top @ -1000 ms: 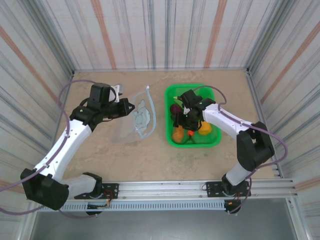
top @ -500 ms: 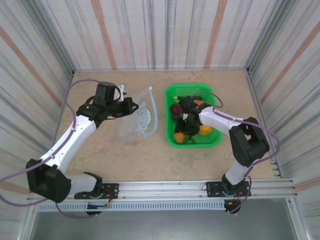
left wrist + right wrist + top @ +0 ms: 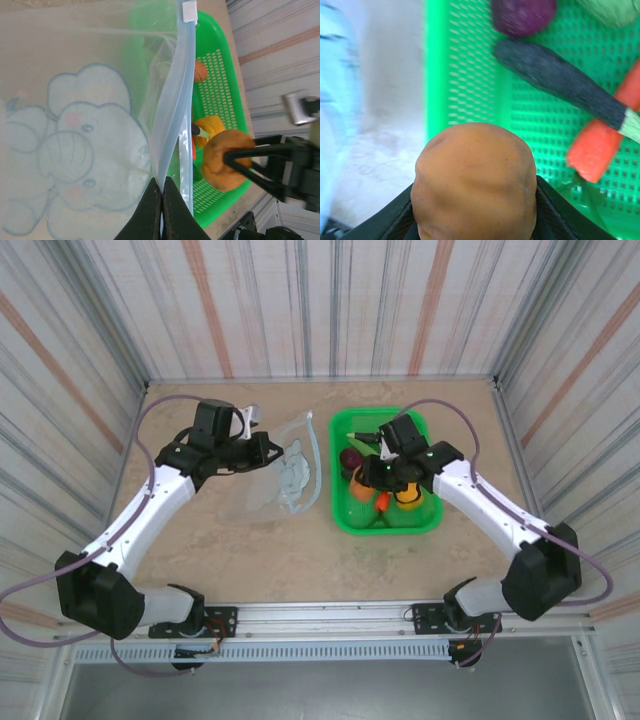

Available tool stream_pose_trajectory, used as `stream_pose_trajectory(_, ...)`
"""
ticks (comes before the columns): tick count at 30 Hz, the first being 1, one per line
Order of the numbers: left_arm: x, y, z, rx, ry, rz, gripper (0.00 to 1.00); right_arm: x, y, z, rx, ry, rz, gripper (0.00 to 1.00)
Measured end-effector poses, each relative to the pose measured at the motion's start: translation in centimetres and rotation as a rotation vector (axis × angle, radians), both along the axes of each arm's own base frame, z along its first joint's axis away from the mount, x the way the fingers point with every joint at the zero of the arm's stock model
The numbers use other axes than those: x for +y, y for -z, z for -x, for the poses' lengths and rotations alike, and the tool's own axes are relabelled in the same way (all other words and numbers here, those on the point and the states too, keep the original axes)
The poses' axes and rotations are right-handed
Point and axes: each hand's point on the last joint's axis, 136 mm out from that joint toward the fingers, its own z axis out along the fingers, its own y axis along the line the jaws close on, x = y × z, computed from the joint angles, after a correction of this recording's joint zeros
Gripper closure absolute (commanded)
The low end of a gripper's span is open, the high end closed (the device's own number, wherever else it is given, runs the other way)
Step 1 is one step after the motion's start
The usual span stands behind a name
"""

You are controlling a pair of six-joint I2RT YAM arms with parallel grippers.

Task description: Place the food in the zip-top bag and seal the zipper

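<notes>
Spillage is risked: the orange piece [image 3: 475, 175], clamped in the half-open right gripper [image 3: 477, 216], may be knocked against the narrow mouth of the zip-top bag [image 3: 85, 140]. The zipper [image 3: 185, 100] is pinched by the fully closed left gripper [image 3: 162, 200].

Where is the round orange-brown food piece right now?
The orange-brown piece is gripped in the right pincer, above the left edge of the green basket. The zip-top bag lies just to its left.

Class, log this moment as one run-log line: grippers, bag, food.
left gripper: shut on zip-top bag edge | right gripper: shut on orange food piece over green basket | zipper: unsealed | other food: in basket
</notes>
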Motion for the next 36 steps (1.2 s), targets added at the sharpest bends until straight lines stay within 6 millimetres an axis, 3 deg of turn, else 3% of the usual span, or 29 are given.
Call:
stream_pose_trajectory(4, -0.3, -0.2, 0.3, 0.005, 0.017, 0.016, 1.0, 3.3, -6.4, 0.4, -0.127, -0.08, -0.084, 0.64)
stream_pose_trajectory(8, -0.7, -0.6, 0.5, 0.019, 0.033, 0.047, 1.0, 6.5, -9.4, 0.9, -0.179, -0.148, -0.126, 0.63)
stream_pose_trajectory(11, -1.1, -0.9, 0.8, 0.041, 0.044, 0.076, 1.0, 9.3, -9.2, 0.4, -0.177, -0.183, -0.115, 0.64)
stream_pose_trajectory(15, -1.5, -1.3, 1.1, 0.065, 0.051, 0.116, 1.0, 12.1, -6.1, -1.5, -0.124, -0.188, -0.063, 0.62)
stream_pose_trajectory(17, -1.5, -1.5, 1.1, 0.066, 0.045, 0.125, 1.0, 12.5, -4.1, -2.0, -0.088, -0.18, -0.036, 0.28)
stream_pose_trajectory(18, -1.4, -1.8, 1.1, 0.062, 0.04, 0.131, 1.0, 12.6, -3.4, -2.2, -0.071, -0.176, -0.026, 0.22)
stream_pose_trajectory(21, -1.2, -2.5, 0.9, 0.041, 0.029, 0.144, 1.0, 12.7, -2.9, -2.3, -0.065, -0.176, -0.021, 0.16)
stream_pose_trajectory(28, -1.2, -2.7, 0.1, 0.043, 0.009, 0.171, 1.0, 12.0, -5.8, -1.9, -0.118, -0.183, -0.067, 0.24)
stream_pose_trajectory(32, -1.1, -2.8, -0.1, 0.036, -0.002, 0.168, 1.0, 9.3, -7.5, -1.8, -0.156, -0.135, -0.09, 0.32)
stream_pose_trajectory(36, -1.0, -2.7, -0.4, 0.035, -0.018, 0.165, 1.0, 4.8, -7.4, -1.9, -0.165, -0.034, -0.061, 0.36)
